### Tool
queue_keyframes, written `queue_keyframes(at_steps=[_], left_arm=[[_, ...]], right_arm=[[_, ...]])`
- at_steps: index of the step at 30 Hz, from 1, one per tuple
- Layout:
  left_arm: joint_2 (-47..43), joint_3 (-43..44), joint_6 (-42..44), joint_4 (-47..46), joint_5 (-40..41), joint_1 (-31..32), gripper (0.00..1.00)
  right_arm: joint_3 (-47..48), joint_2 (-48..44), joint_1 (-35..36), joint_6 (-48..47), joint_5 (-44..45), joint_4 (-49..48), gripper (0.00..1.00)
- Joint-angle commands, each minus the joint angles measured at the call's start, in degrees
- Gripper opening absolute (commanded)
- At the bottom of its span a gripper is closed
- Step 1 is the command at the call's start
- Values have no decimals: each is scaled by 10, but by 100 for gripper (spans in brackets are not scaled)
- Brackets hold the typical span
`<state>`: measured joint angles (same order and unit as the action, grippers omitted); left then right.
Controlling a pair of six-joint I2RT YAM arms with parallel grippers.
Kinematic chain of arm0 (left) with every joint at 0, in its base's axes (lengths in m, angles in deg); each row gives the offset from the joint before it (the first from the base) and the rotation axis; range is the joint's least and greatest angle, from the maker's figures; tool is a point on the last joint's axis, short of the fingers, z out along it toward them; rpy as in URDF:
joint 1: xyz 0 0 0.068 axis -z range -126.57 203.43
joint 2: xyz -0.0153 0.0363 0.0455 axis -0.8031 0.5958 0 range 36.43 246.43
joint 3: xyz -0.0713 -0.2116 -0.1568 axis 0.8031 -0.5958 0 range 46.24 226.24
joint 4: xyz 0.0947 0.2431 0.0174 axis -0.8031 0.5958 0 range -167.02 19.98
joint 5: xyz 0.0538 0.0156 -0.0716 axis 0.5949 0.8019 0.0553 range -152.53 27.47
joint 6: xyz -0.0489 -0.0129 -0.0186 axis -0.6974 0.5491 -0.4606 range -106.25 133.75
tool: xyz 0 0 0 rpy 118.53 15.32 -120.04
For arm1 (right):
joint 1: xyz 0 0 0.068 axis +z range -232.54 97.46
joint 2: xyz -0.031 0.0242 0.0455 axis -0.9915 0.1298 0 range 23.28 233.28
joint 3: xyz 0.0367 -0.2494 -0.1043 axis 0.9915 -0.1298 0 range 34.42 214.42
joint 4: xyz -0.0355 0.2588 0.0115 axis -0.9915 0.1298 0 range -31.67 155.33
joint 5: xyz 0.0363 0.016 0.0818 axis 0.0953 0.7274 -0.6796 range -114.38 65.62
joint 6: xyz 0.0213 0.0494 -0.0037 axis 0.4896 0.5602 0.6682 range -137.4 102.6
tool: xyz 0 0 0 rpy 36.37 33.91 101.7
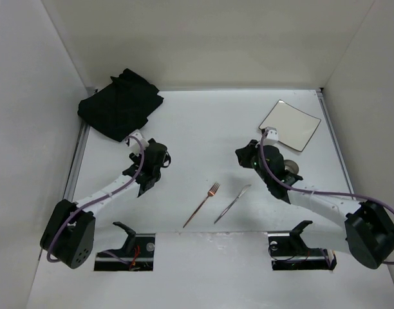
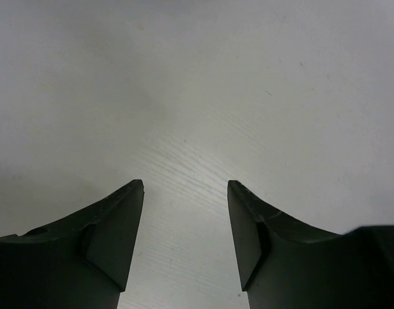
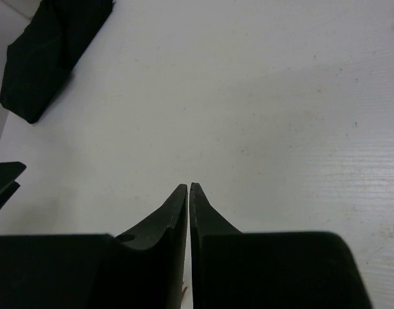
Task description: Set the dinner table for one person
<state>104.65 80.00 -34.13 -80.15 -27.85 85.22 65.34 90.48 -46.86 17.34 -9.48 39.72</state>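
Top external view shows the bench (image 1: 203,122), a flat white slab with metal rails down its left and right edges, filling the floor of the enclosure. It looks rigid, heavy and fixed, so it is a surface to lay things on, with nothing to grip. Its rails run from near edge to far edge. From this angle I cannot say whether that is truly the longer way, as it looks close to square.

A soft black cloth (image 1: 120,103) sits bunched in the far left corner. It should be light and floppy, best pinched at a raised fold. A square glossy plate (image 1: 290,123) lies near the far right corner, turned corner-on. It is likely stiff, slippery and breakable, to be taken by its rim. A fork (image 1: 202,205) and a knife (image 1: 233,203) lie side by side near the middle of the near edge. Both are thin and flat, with their long axes slanting from near left to far right and the fork's prongs at the far end.

Left claw (image 2: 185,185) hangs over bare bench with its fingers wide apart and nothing between them. Right claw (image 3: 188,187) has its fingers pressed together and holds nothing.
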Motion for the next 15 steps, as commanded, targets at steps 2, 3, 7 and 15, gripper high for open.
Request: queue_keyframes(at_steps=[2,3,7,15], left_arm=[[13,44,-9,-40,36,-54,54],[16,51,-18,-49,36,-68,56],[52,96,-37,-82,25,-127,57],[203,203,-91,-100,-50,-270,58]], right_arm=[[-2,-8,-8,2,-3,-33,16],[-1,-7,-8,2,-3,-33,23],[-2,-3,-8,-1,-7,-41,60],[-2,0,-8,1,-25,-44,82]])
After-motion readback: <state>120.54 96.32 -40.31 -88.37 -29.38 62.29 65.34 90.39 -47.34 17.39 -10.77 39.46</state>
